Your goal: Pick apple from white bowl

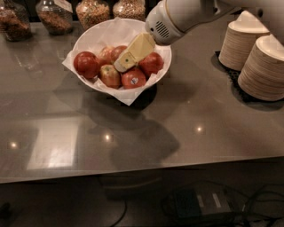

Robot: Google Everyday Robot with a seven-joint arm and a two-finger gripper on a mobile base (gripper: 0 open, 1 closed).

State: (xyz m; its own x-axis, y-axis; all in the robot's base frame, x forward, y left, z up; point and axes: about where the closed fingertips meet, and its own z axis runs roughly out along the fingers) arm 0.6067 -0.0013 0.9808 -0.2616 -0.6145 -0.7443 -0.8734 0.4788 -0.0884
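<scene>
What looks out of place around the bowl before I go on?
Nothing looks spilled or damaged. The paper liner droops over the front rim of the white bowl toward the counter, which is a bit untidy. The gripper is open above the apples.

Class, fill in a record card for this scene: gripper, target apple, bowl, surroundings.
Gripper: above the white bowl, over the middle of the pile.
Apple: yellow-green blush, front left of the gripper, not lifted.
White bowl: paper-lined, on the counter.
Right: stacked beige bowls.
Back: jars.
</scene>
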